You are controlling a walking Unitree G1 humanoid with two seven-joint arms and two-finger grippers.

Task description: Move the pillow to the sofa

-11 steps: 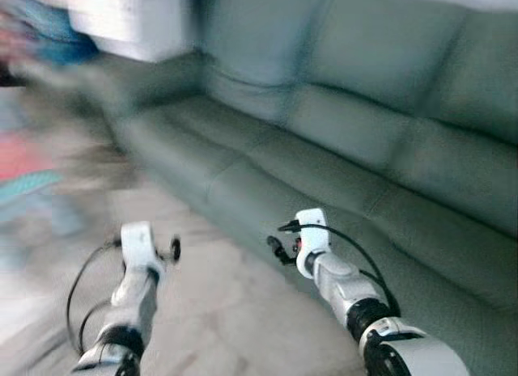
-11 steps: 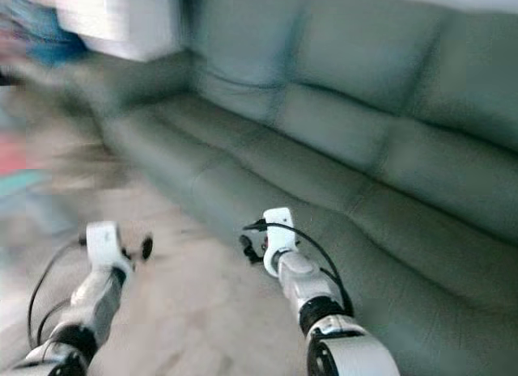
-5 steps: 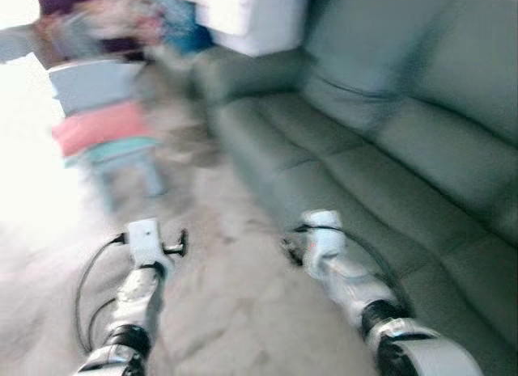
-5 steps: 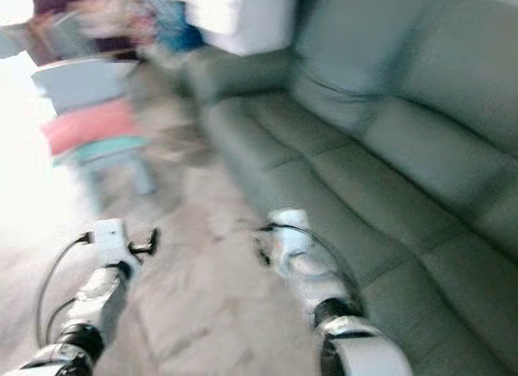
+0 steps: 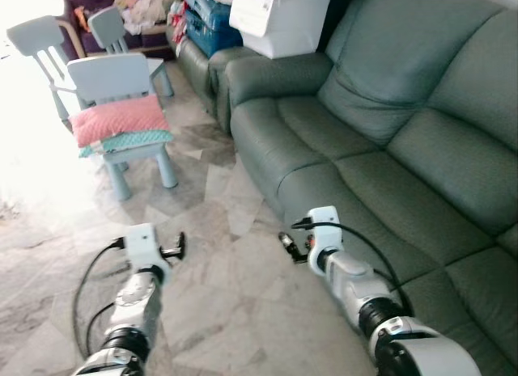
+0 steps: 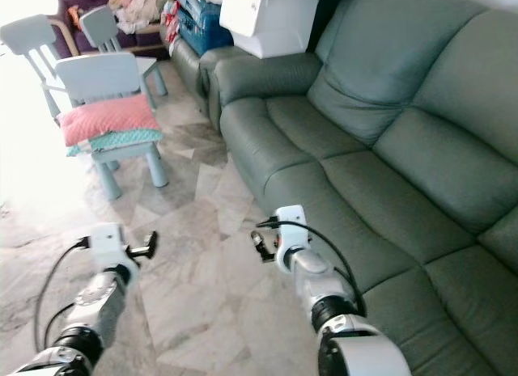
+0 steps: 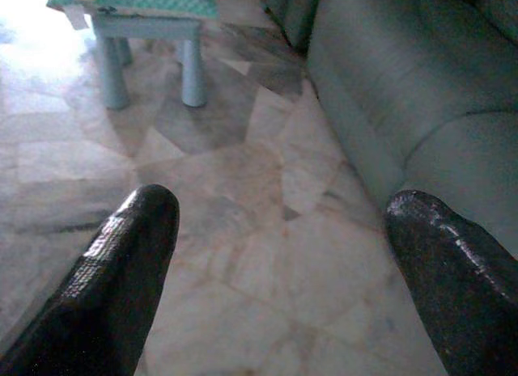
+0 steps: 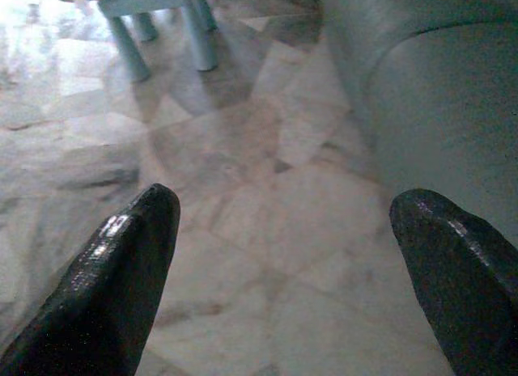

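Head view: the pink pillow lay on the small chair at the upper left, well apart from the green sofa on the right. My left jaws gaped wide over the marble floor. My right jaws too, wide and empty.

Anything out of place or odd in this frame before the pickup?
Mildly odd: the pink pillow lies on a teal cushion on the small chair, overhanging the seat, not on the sofa. A white storage box sits by the sofa's far arm. Nothing is spilled or broken.
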